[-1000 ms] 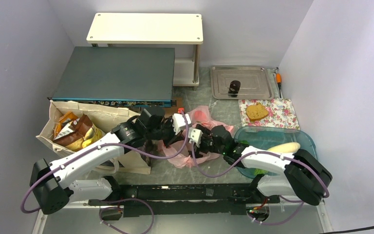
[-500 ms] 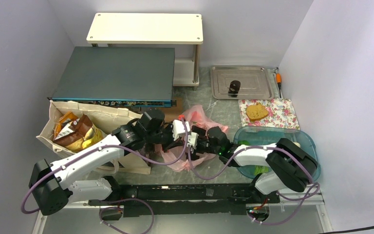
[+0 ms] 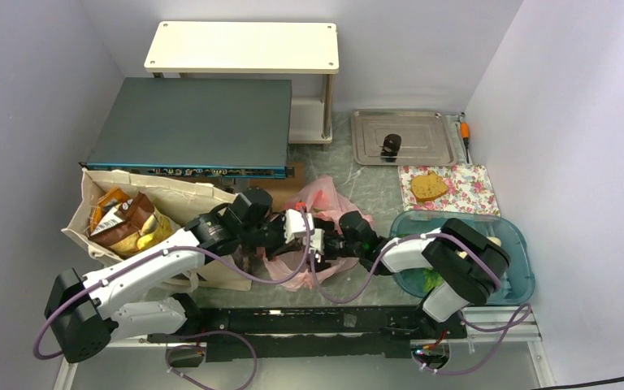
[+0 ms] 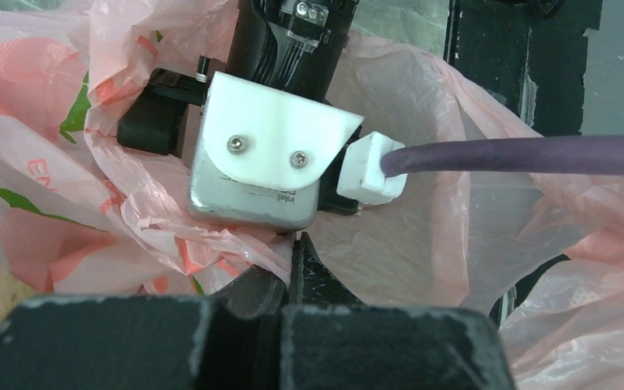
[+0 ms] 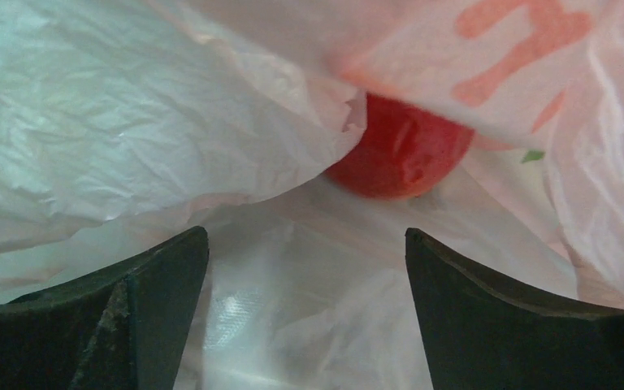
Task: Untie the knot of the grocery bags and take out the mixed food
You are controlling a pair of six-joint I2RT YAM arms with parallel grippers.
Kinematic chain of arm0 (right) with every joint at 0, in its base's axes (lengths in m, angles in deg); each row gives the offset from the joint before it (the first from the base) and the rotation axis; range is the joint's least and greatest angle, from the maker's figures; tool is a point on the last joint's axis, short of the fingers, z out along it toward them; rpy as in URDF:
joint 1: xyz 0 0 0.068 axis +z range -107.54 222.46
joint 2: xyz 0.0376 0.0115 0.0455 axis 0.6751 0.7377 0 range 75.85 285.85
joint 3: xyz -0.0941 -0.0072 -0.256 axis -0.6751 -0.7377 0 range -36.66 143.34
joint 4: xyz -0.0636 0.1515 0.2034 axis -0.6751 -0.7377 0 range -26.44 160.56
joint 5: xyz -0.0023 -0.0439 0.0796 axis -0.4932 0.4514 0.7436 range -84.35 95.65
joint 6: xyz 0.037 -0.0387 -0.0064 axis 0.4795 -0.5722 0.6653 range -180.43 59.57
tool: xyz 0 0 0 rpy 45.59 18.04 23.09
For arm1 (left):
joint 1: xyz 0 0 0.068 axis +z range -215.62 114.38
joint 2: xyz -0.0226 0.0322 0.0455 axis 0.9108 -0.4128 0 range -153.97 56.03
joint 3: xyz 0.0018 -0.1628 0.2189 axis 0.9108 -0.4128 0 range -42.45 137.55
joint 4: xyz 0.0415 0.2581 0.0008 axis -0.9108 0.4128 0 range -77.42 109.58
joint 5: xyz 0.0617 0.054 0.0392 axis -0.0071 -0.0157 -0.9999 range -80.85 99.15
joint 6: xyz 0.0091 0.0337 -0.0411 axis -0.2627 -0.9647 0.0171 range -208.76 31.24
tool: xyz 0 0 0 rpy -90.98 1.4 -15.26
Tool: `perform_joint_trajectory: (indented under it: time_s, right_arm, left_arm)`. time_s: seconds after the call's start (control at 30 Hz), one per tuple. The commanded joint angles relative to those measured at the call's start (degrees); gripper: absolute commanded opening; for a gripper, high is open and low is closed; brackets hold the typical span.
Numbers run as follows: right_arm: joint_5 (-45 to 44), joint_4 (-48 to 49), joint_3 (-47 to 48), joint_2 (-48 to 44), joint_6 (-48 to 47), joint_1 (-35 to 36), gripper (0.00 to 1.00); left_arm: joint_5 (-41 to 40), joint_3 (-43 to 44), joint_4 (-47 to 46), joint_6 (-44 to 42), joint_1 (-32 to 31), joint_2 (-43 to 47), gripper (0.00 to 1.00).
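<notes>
The thin pink plastic bag (image 3: 329,195) lies crumpled at the table's middle. My left gripper (image 3: 275,236) is shut on a fold of the bag's edge (image 4: 236,244) and holds it up. My right gripper (image 3: 329,244) is open and reaches inside the bag (image 5: 171,106). A red round fruit (image 5: 398,150) lies just ahead of the right gripper (image 5: 307,268), apart from it and half under plastic. No tied knot shows. The beige tote (image 3: 179,195) stands at the left with brown-red and orange chip bags (image 3: 126,215) inside.
A teal container (image 3: 513,244) with leafy greens (image 3: 432,281) sits at the right under my right arm. A bread slice (image 3: 428,186) lies on a floral cloth. Behind are a metal tray (image 3: 422,134), a dark box (image 3: 195,122) and a white shelf (image 3: 244,46).
My right arm has swung left and pushed its gripper further into the pink bag. My left gripper has shifted slightly, still holding the bag's edge.
</notes>
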Motion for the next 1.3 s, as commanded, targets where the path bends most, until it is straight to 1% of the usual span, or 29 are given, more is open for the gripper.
perform_joint_trajectory:
  time_s: [0.0,0.03,0.07,0.17,0.27,0.4,0.43,0.5,0.53,0.6,0.63,0.7,0.77,0.87,0.9,0.93,1.07,1.27]
  right_arm:
    - [6.2,0.3,2.3,2.6,-3.4,0.6,0.86]
    - [6.3,-0.3,2.9,3.0,-3.1,0.7,0.78]
    - [6.4,-0.7,3.6,3.3,-2.7,0.7,0.74]
    - [5.0,-0.2,4.0,3.1,-1.7,0.6,0.55]
    - [3.6,0.3,3.5,0.6,0.1,0.7,0.42]
    - [2.1,-0.1,1.8,-6.9,3.2,0.6,0.26]
    - [2.0,-0.6,1.3,-9.0,3.6,0.7,0.24]
    - [1.9,-3.0,0.9,-12.5,3.6,0.7,0.23]
    - [2.0,-4.3,0.7,-13.7,3.5,0.6,0.25]
    - [1.7,-6.1,0.8,-14.5,3.7,0.6,0.36]
    - [1.3,-6.6,0.9,-14.6,3.7,0.7,0.39]
    - [0.1,-6.2,0.9,-13.9,3.7,0.6,0.4]
    - [-0.6,-6.5,1.3,-13.0,3.8,0.6,0.48]
    - [-0.2,-6.9,2.1,-11.9,5.0,0.7,0.7]
    - [-0.4,-5.9,2.0,-11.6,5.8,0.7,0.76]
    - [-0.9,-4.6,1.9,-11.1,6.5,0.7,0.79]
    - [-2.4,1.2,0.7,-9.3,8.2,0.7,0.86]
    - [2.3,3.9,-0.5,-7.3,7.8,1.9,0.93]
  left_arm:
    - [2.1,-0.3,-1.1,-1.5,-0.1,1.6,0.0]
    - [2.1,-0.3,-1.0,-1.8,-0.1,1.6,0.0]
    - [2.0,-0.3,-0.8,-2.0,-0.1,1.6,0.0]
    - [0.9,-0.3,0.0,-2.8,0.0,1.5,0.0]
    - [0.3,-0.5,0.6,-3.7,-0.1,2.0,0.0]
    - [-0.5,-1.2,1.5,-4.6,0.0,2.9,0.0]
    - [-0.7,-1.4,1.9,-5.2,0.0,3.0,0.0]
    - [-0.9,-1.8,2.3,-6.2,0.0,3.3,0.0]
    - [-1.1,-2.0,2.4,-6.7,-0.1,3.5,0.0]
    - [-1.4,-2.1,2.9,-7.7,0.0,3.3,0.0]
    - [-1.3,-1.9,3.6,-8.3,0.0,3.1,0.0]
    - [0.0,-0.7,5.5,-10.0,-0.1,3.0,0.0]
    - [0.9,0.9,6.3,-11.1,-0.7,3.7,0.0]
    - [-0.3,4.0,4.7,-10.9,-3.6,4.1,0.0]
    - [-0.3,5.3,4.4,-11.2,-4.4,3.6,0.0]
    - [-0.2,6.7,4.1,-12.0,-5.8,3.0,0.0]
    - [3.5,9.5,3.3,-16.0,-7.8,0.9,0.0]
    - [5.5,6.7,4.9,-23.1,-8.1,-0.5,0.0]
